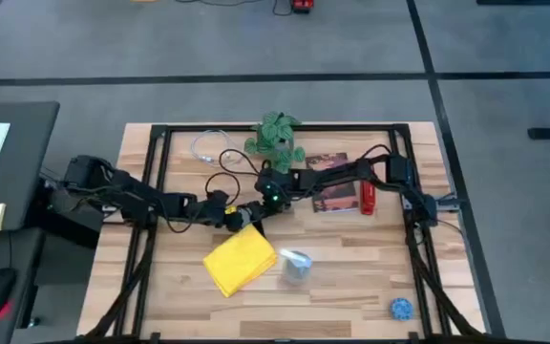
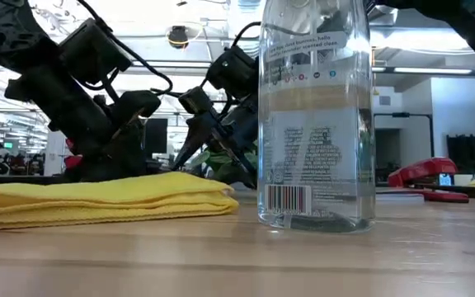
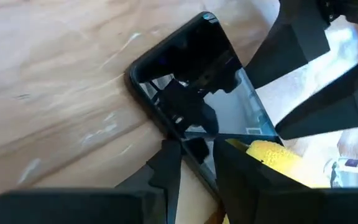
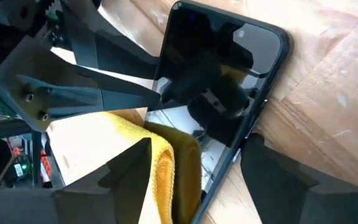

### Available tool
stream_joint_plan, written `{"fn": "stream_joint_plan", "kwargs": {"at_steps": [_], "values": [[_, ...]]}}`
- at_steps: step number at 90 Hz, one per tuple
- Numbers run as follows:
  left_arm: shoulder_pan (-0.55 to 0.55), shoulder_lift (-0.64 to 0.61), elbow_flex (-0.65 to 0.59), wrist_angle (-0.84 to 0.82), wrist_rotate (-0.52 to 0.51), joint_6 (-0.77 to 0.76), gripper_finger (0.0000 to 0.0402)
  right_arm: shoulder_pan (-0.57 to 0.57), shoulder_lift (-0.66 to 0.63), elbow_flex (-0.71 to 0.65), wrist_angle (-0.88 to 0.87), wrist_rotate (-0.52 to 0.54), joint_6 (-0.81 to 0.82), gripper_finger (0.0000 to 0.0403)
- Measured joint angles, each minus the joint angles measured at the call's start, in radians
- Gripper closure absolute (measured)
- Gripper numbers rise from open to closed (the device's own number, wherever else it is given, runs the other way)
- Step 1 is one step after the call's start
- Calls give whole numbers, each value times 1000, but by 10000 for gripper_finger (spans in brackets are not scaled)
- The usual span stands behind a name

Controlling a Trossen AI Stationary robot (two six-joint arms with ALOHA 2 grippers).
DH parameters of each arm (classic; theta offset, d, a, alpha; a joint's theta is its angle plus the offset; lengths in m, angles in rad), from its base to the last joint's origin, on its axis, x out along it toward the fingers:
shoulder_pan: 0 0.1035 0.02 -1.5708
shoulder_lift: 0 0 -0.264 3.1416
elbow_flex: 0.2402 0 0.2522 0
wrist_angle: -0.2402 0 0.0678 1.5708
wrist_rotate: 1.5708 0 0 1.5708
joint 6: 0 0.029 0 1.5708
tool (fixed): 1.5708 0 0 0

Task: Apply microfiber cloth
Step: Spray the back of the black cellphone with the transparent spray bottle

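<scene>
The yellow microfiber cloth [image 1: 240,258] lies folded on the table near the middle; one fold [image 4: 173,168] reaches onto the near end of a black phone [image 4: 222,74]. My left gripper [image 3: 197,154] is partly open at the phone's long edge. My right gripper [image 4: 197,146] is open, with one finger on either side of the phone's cloth-covered end. In the high view both grippers meet just beyond the cloth's far corner and hide the phone. My left gripper has its two fingers apart at one long edge of the phone [image 3: 191,146], coming in from the table's left and lying across that edge. Whether the phone is lifted off the table I cannot tell. My right gripper's fingertip [image 4: 253,152] stands right at the phone's other long edge; whether it touches I cannot tell.
A clear spray bottle [image 1: 296,266] stands just right of the cloth. A blue ball [image 1: 401,308] lies near the front right corner. A red stapler [image 1: 368,196], a booklet [image 1: 327,177], a green plant [image 1: 277,134] and a coiled cable [image 1: 213,148] sit toward the far side.
</scene>
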Motion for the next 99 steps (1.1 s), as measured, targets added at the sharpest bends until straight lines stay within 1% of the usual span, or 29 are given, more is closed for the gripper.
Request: {"fn": "stream_joint_plan", "kwargs": {"at_steps": [14,18,26,35,44,72,78,90,99], "values": [[1,-50,-1,-51,15,17,327,0,0,0,-11,7,59,208],[1,-71,0,-82,28,-26,327,1,-1,0,-23,22,61,211],[0,-109,0,-198,52,-178,327,2,-3,2,-43,38,62,211],[-8,-121,1,-226,52,-176,327,2,-3,2,-45,42,86,207],[-10,-104,1,-202,52,-172,327,2,5,3,-40,45,112,200],[-4,54,6,-45,45,-141,327,-1,7,0,8,57,129,174],[3,69,6,-40,53,-138,327,-5,7,-1,11,49,124,173],[6,71,6,-47,55,-99,327,-7,8,-2,30,9,60,177],[6,71,6,-50,53,-89,327,-17,4,-3,44,-14,57,178]]}}
